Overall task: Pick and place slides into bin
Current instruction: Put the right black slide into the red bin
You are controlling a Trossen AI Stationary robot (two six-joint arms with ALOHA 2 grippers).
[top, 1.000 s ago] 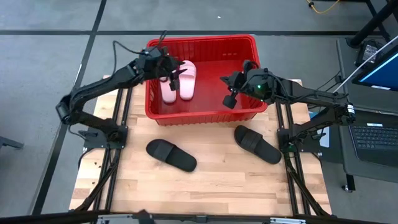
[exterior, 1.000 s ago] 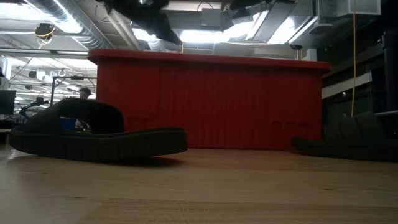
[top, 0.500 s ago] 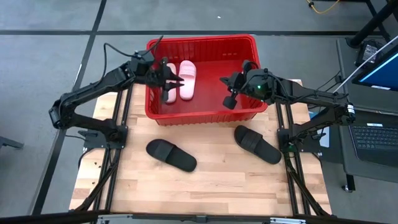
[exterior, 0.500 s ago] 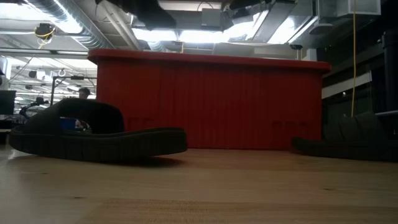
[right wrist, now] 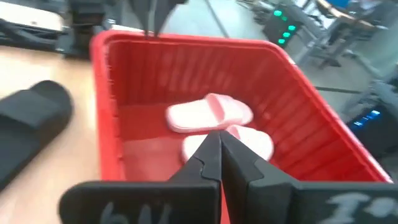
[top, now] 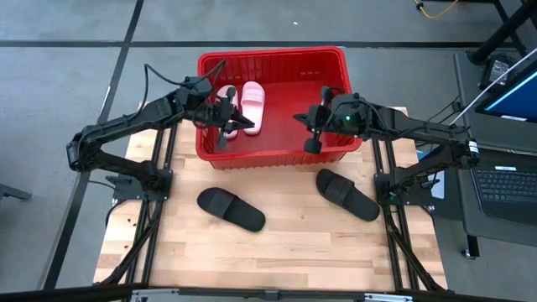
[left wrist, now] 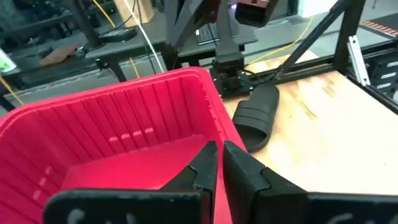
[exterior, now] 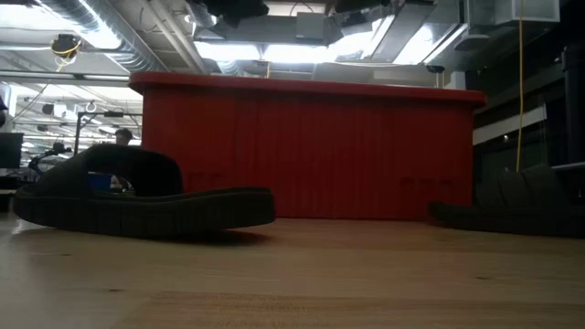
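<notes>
The red bin point(top: 270, 149) stands at the table's far middle. Two pale pink slides point(top: 252, 105) point(right wrist: 208, 115) lie side by side on its floor at the left. Two black slides rest sole-down on the table in front of the bin, one at the left point(top: 231, 209) point(exterior: 137, 196) and one at the right point(top: 346, 194) point(left wrist: 258, 115). My left gripper point(top: 248, 127) point(left wrist: 219, 163) hovers shut over the bin's left half, beside the pink slides, with nothing in it. Over the bin's right half hangs my right gripper point(top: 299, 118) point(right wrist: 219, 155), shut on nothing.
The wooden table top point(top: 277, 252) in front of the black slides is bare. A laptop point(top: 503, 180) on a stand sits past the table's right edge. The bin's near wall point(exterior: 311, 155) rises between the black slides and the grippers.
My left gripper has shut its fingers on nothing above the bin and has drifted a little toward the bin's near wall, away from the pink slides. The pink slides stay on the bin's floor.
</notes>
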